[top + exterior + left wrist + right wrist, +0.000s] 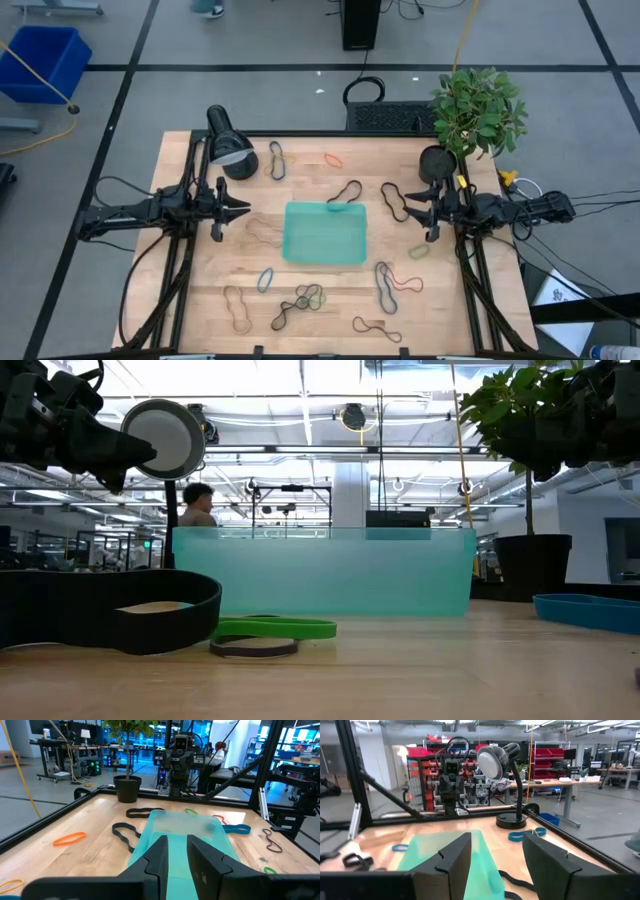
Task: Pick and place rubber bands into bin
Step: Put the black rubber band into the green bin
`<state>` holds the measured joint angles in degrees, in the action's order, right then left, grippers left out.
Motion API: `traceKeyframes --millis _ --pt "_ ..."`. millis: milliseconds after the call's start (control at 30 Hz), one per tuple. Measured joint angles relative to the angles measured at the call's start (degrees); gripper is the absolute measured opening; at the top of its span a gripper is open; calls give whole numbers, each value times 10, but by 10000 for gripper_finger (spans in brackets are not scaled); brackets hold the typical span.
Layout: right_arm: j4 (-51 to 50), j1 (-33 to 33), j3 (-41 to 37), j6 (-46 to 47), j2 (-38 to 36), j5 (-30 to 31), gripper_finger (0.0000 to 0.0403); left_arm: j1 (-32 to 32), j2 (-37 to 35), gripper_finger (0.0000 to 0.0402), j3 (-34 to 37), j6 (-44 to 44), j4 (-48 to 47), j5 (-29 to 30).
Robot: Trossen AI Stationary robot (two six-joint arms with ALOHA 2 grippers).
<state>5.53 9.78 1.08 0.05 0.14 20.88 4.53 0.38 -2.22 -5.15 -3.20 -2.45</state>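
Jaws: left gripper [240, 210] narrowly parted, right gripper [411, 209] partly open; both empty. Bin [325, 233] between, rubber bands [300, 300] at 6 o'clock. Person visible in low and left wrist views.

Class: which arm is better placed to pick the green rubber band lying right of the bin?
Right. The right gripper hovers partly open, high over the table on the green rubber band's side; the left gripper is across the bin.

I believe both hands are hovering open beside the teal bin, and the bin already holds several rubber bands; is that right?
Not quite. The high view shows the bin holding no rubber bands; they all lie on the table around it. The rest stands: the left hand and right hand hover open on either side of the bin.
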Motion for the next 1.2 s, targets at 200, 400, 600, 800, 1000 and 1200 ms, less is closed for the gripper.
traceKeyframes --millis 200,400,600,800,1000,1200 --pt "-2 0 0 13 0 3 171 0 0 77 0 0 0 0" --pt "0 0 0 36 17 57 171 0 0 77 0 0 1 10" --pt "2 0 25 6 82 112 171 0 0 77 0 11 1 10" --pt "-7 0 106 -21 211 122 171 0 0 77 0 21 1 11" --pt "-62 0 195 8 381 121 171 0 0 77 0 22 2 33" --pt "-147 0 257 136 505 121 171 0 0 77 0 22 2 45"
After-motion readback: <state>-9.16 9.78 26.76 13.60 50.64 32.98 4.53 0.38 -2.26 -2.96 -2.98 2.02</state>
